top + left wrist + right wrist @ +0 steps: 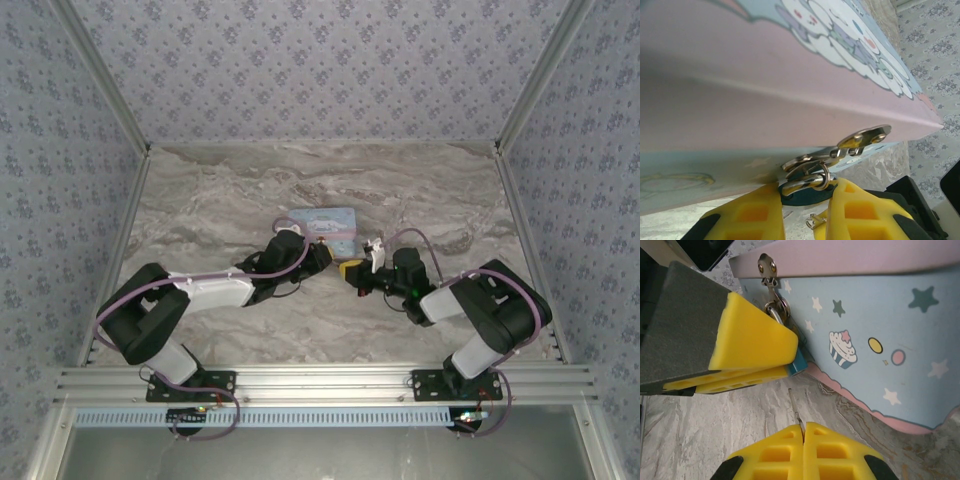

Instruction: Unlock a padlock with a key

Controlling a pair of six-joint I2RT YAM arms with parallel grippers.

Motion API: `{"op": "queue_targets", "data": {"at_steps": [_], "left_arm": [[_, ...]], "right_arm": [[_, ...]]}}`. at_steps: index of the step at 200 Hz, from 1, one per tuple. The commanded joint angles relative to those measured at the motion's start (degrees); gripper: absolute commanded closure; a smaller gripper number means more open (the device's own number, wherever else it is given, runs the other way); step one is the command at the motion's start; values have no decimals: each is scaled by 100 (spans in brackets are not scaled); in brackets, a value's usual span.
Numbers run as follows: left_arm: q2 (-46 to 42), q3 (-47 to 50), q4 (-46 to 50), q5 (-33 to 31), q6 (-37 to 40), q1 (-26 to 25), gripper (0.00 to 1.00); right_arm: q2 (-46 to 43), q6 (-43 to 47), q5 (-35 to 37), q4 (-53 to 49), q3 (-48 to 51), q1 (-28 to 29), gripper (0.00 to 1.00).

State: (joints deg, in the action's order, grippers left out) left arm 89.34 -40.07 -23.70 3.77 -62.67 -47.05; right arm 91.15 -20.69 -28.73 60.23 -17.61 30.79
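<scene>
Insertion step: your left gripper (806, 212) pinches the padlock (799, 363) hanging from the hasp (767, 270) of the tin (880, 315); your right gripper (803, 432), pressed together on the key (794, 407), points it toward the padlock at twelve o'clock, just apart; the next move likely calls for fine alignment before pushing in.

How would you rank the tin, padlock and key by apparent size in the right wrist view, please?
Tin; padlock, partly hidden by the left gripper; key, a sliver in the right gripper. Last two unsure.
</scene>
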Motion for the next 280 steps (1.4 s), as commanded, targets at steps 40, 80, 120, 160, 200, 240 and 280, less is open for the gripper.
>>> {"op": "queue_targets", "data": {"at_steps": [40,80,120,160,200,240,280], "left_arm": [[-198,-8,-345,-42,27,-49,84],[-191,-7,-348,-39,27,-50,84],[-186,-8,-351,-56,32,-49,84],[-195,-15,-338,-60,27,-43,84],[-197,-18,-324,-61,36,-47,84],[-199,-38,-297,-42,36,-46,84],[-181,-36,-293,-27,35,-48,84]], "right_arm": [[60,47,-58,110,-233,41,100],[115,47,-44,129,-188,41,100],[93,99,22,46,-29,41,100],[197,126,16,41,3,41,100],[175,74,-32,112,-14,41,100],[165,56,-68,130,-126,42,100],[243,-9,-136,240,-252,41,100]]}}
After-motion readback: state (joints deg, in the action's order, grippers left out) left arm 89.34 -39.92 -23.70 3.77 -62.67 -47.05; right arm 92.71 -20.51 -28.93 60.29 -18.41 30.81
